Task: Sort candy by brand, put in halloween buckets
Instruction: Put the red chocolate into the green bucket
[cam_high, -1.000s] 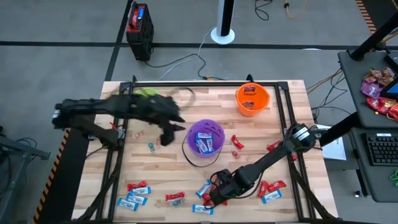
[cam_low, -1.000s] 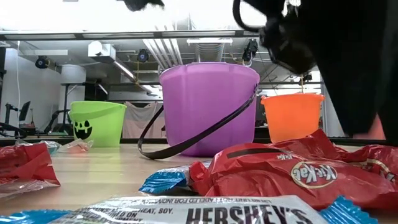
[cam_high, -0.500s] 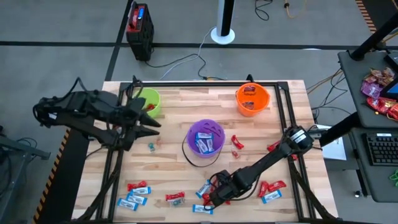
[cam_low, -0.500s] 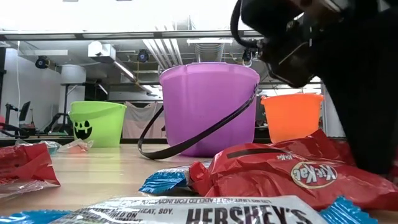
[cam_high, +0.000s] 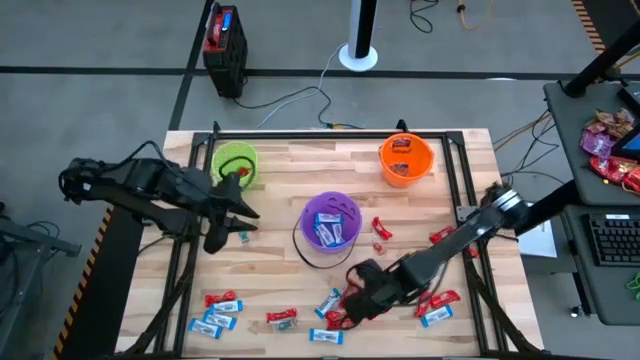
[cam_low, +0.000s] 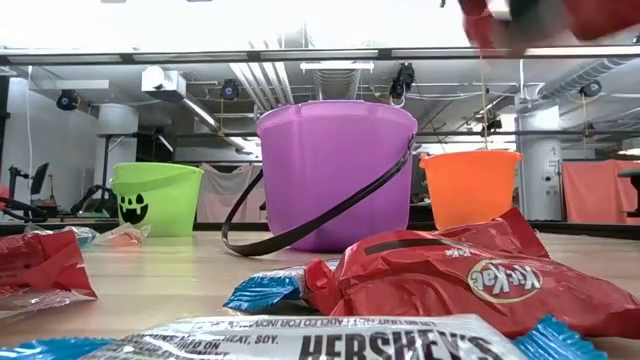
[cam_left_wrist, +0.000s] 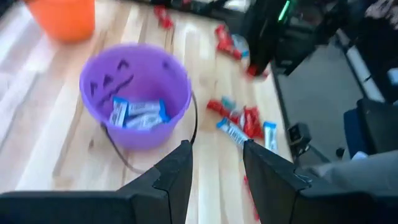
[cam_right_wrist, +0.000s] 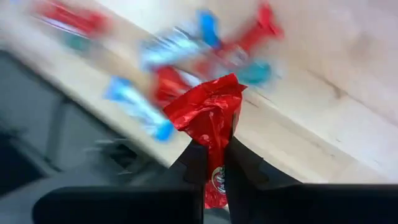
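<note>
Three buckets stand on the wooden table: lime green at the far left, purple in the middle with blue-white candy inside, orange at the far right. Red and blue-white candy lies scattered along the near edge, and more red pieces lie right of the purple bucket. My right gripper hangs over the near pile, shut on a red candy. My left gripper hovers open left of the purple bucket, with nothing between its fingers. My right gripper pinches the red wrapper's middle between its two fingers. One crumpled end sticks out past the fingertips and the rest runs back between them. The piece is lifted clear of the table, above the other candy.
A black frame rail runs round the table top. Candy lies close in front of the low camera. Beyond the table stand a black and red box and a white pole base; a keyboard sits off to the right.
My right gripper has shut on a red candy in the near pile and risen, lifting it clear of the table. My left gripper has drawn back from beside the purple bucket toward the table's left edge, staying open.
</note>
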